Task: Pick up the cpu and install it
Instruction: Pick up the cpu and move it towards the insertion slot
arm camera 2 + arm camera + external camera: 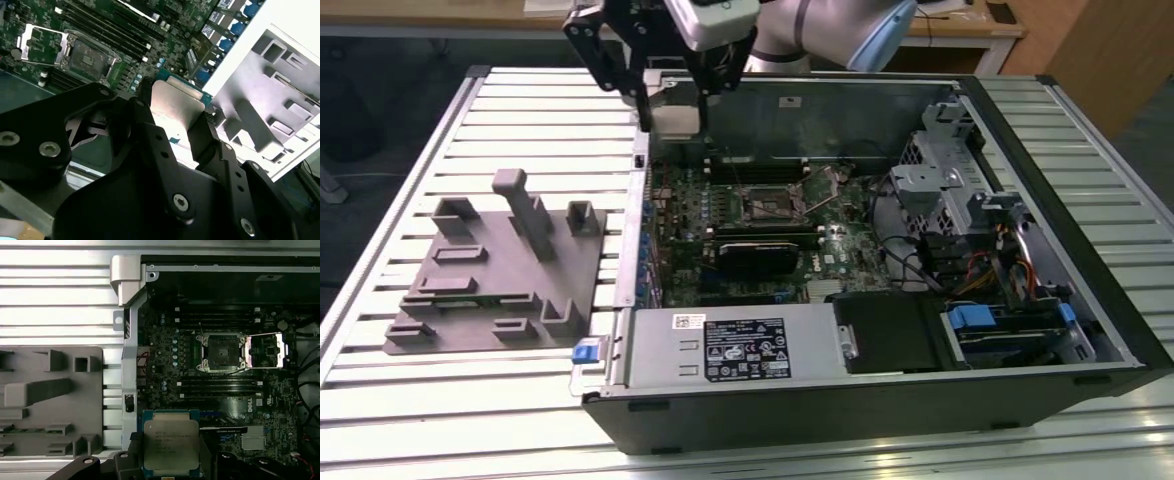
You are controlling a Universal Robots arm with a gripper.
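To the exterior view's left of the square metal-framed socket point(220, 352) with its dark centre, the black two-fingered gripper point(176, 117) is clamped on the flat, square, silvery-topped cpu point(171, 446), holding it above the case edge. The socket stands uncovered and well apart from the chip, on the side away from the grey plastic fixture point(50, 400). By judgement, the cpu is lifted but not yet seated.

Open computer case point(854, 415) and grey fixture point(494, 275) on a slatted table point(540, 110)
The computer case is laid open, its green motherboard point(674, 235) and metal-framed socket point(767, 204) exposed; the grey fixture is set just beside it, at the exterior view's left.
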